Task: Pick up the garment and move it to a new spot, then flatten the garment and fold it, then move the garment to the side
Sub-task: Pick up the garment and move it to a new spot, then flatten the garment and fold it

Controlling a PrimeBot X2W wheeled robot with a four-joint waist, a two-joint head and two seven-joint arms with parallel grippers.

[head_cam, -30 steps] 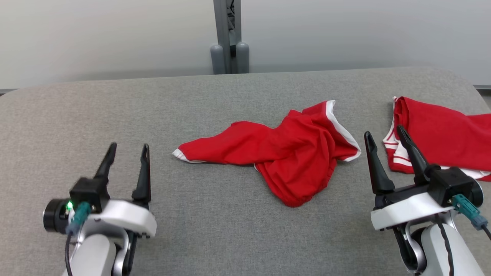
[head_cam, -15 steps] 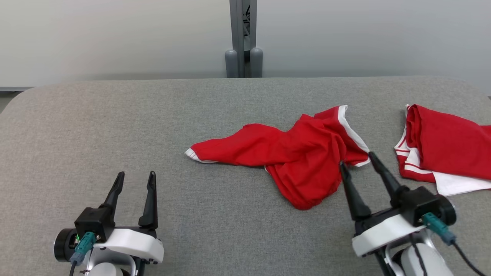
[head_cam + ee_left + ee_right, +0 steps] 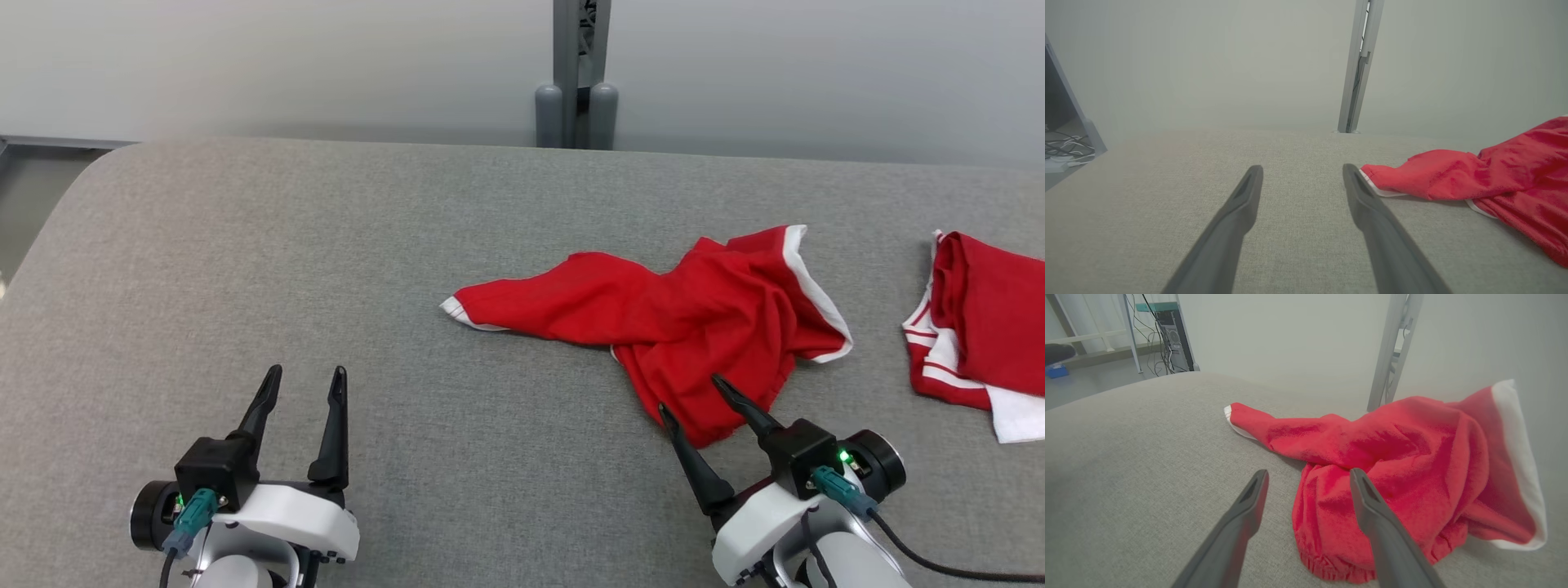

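A crumpled red garment (image 3: 694, 322) with white trim lies on the grey table (image 3: 326, 245), right of centre; it also appears as the garment (image 3: 1392, 469) and the garment (image 3: 1494, 179). My right gripper (image 3: 692, 394) stands open just in front of its near bottom edge, one fingertip over the red cloth, holding nothing. In the right wrist view the right gripper (image 3: 1308, 475) straddles the garment's near hem. At the lower left my left gripper (image 3: 304, 376) is open and empty, well clear of the garment; the left gripper (image 3: 1302, 171) points past the sleeve tip.
A second red and white garment (image 3: 980, 327) lies at the table's right edge. A grey post (image 3: 575, 73) stands behind the far edge. The table's left end curves away towards the floor (image 3: 33, 180).
The head camera has turned left, shifting the whole picture rightwards. My right gripper has moved left and nearer, from beside the second garment to the crumpled garment's near edge. Both grippers stay open.
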